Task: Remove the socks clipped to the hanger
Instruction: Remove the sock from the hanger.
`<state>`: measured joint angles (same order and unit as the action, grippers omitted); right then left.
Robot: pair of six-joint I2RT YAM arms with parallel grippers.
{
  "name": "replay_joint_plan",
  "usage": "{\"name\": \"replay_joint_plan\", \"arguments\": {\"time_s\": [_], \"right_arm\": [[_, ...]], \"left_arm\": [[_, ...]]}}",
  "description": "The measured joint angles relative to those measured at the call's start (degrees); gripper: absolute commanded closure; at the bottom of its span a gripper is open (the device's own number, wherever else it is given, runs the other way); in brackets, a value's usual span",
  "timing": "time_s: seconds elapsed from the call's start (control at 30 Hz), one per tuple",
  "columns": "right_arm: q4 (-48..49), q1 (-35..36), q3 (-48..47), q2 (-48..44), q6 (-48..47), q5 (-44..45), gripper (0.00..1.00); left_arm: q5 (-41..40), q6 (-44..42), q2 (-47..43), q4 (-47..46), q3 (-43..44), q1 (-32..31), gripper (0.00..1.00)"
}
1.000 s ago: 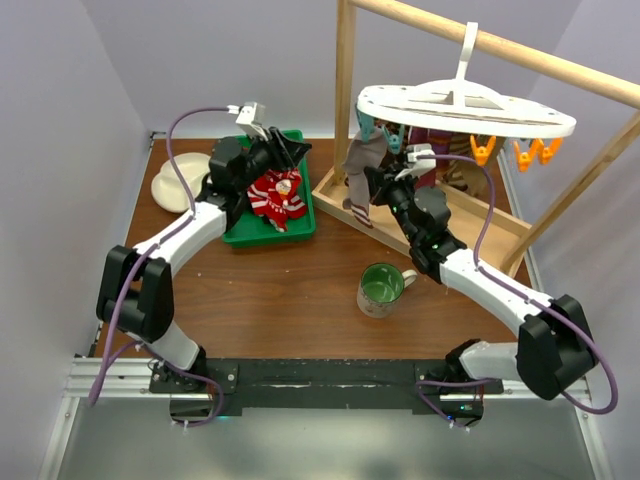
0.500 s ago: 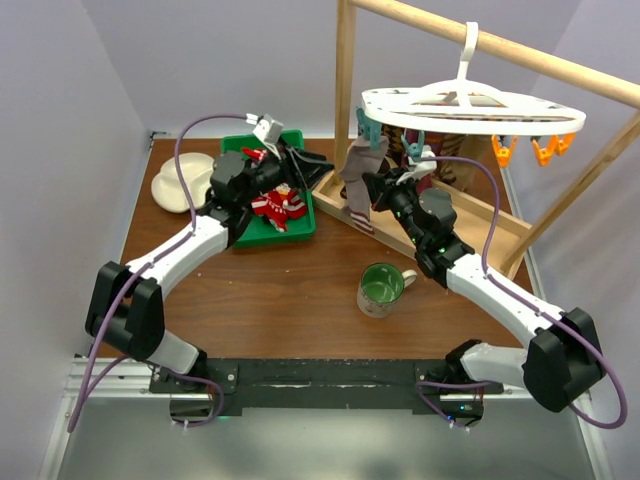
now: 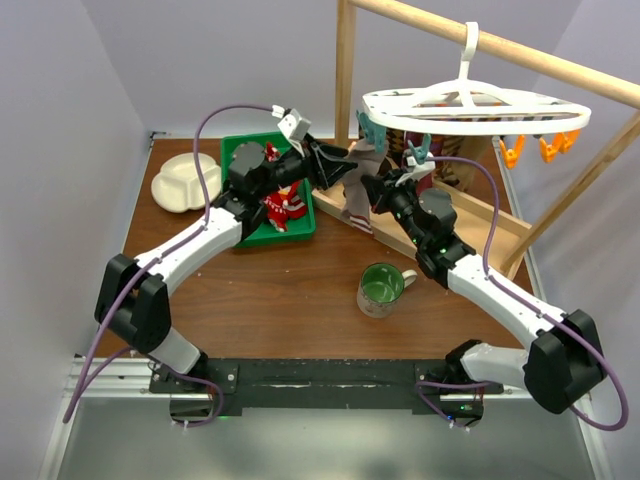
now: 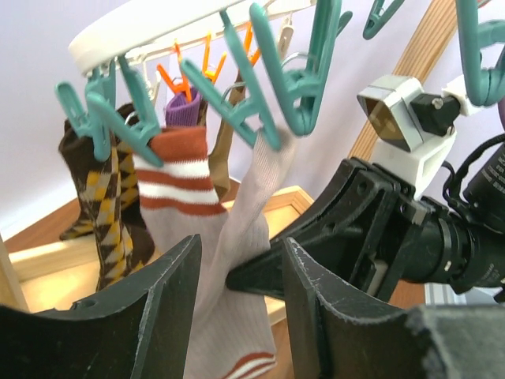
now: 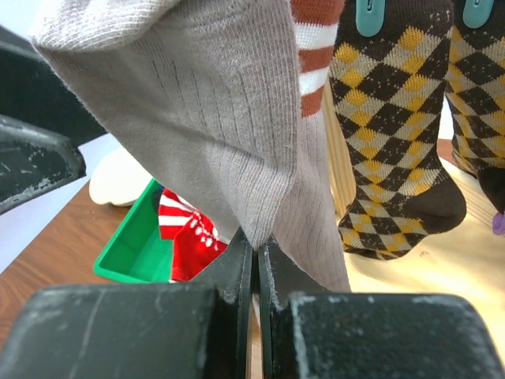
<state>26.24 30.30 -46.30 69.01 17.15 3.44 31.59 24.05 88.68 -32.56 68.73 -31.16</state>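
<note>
While a red sock (image 3: 283, 208) is lying in the tray (image 3: 290, 236), right hand (image 5: 254, 260) is clamping the grey sock (image 5: 213, 118) clipped under the hanger (image 3: 385, 100); left hand (image 4: 237, 268) is gaping nearby (checkered socks (image 5: 387, 118) hanging too).

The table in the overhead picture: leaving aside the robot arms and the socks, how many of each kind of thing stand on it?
Green mug: 1
Green tray: 1
Cream divided dish: 1
Wooden frame: 1
Total: 4
</note>
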Motion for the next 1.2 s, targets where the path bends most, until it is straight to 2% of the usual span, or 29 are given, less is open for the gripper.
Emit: {"name": "replay_joint_plan", "arguments": {"time_s": [0.07,0.13,0.17,0.2,0.27,0.3,0.37,0.4,0.47,0.5,0.57,0.6,0.73,0.83,1.0,1.2], "right_arm": [[-0.2,0.0,0.0,-0.2,0.0,0.0,1.0],[-0.4,0.0,0.0,-0.3,0.0,0.0,1.0],[-0.6,0.0,0.0,-0.4,0.0,0.0,1.0],[-0.9,0.0,0.0,-0.5,0.0,0.0,1.0],[-1.2,0.0,0.0,-0.9,0.0,0.0,1.0],[-1.3,0.0,0.0,-1.0,0.0,0.0,1.0],[-1.5,0.0,0.0,-1.3,0.0,0.0,0.97],[-1.5,0.0,0.1,-1.5,0.0,0.0,0.93],[-1.7,0.0,0.1,-1.7,0.0,-0.1,0.75],[-1.7,0.0,0.2,-1.9,0.1,-0.1,0.54],[-1.7,0.0,0.6,-2.5,0.0,0.0,0.38],[-1.9,0.0,0.9,-2.8,0.3,0.0,0.26],[-2.5,0.0,2.2,-5.2,-0.1,0.1,0.14],[-2.8,0.0,3.6,-8.0,-0.2,0.6,0.11],[-2.8,0.0,5.8,-12.1,-0.6,1.1,0.08],[-1.4,0.0,7.8,-12.7,-0.9,-0.2,0.05]], "left_arm": [[-0.3,-0.8,0.7,0.7,1.2,-0.6,0.52],[-0.6,-1.4,1.4,1.2,2.1,-1.1,0.6],[-0.7,-1.5,1.6,1.5,2.4,-1.3,0.65],[-1.0,-2.0,1.9,1.6,2.5,-1.6,0.75],[-1.6,-2.8,2.2,2.3,2.5,-2.1,0.85],[-1.9,-2.9,2.3,2.5,2.5,-2.4,0.95],[-2.5,-3.2,2.4,3.3,2.5,-2.9,1.0],[-3.0,-3.7,2.4,3.6,2.5,-3.2,1.0],[-3.8,-3.8,2.4,3.9,2.5,-3.7,1.0],[-4.2,-3.8,2.4,4.0,2.5,-4.0,1.0],[-5.2,-3.9,2.4,4.3,2.5,-4.5,1.0],[-5.6,-3.9,2.4,4.5,2.5,-4.7,1.0],[-7.4,-3.9,2.2,5.4,2.5,-6.2,1.0],[-8.1,-3.9,1.4,6.1,2.2,-7.1,1.0],[-9.1,-3.9,-0.3,7.0,1.9,-8.7,1.0],[-10.7,-3.9,-0.5,8.2,1.9,-11.7,1.0]]}}
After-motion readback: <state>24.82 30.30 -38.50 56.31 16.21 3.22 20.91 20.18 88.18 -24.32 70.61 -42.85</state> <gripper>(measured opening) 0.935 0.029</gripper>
